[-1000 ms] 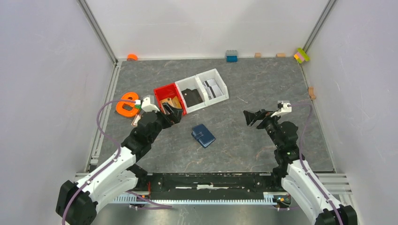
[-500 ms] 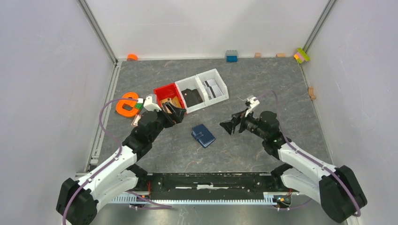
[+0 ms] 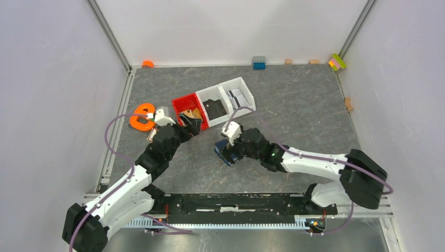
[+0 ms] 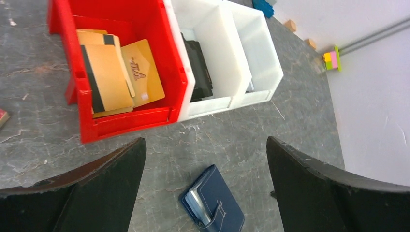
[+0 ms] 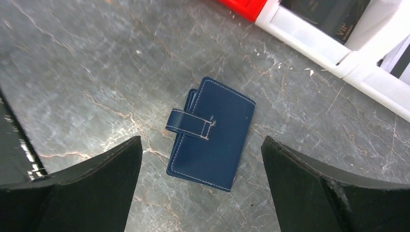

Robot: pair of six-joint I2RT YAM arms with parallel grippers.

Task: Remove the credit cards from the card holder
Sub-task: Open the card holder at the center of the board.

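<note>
Top external: grey table (image 3: 304,100) crossed by the right arm (image 3: 309,160), right gripper (image 3: 230,151) hanging over the card holder (image 3: 222,155) and hiding most of it; left gripper (image 3: 194,126) at the red bin (image 3: 178,101), beside two white bins (image 3: 245,95). Right wrist: shows the holder whole, flat, strap (image 5: 189,128) fastened, between jaws spread wide and gripping nothing. Left wrist: jaws likewise wide, empty; reveals tan cards (image 4: 109,77) in the red bin, a black item (image 4: 198,65) in the middle bin, silvery credit cards (image 4: 194,205) edging from the holder.
</note>
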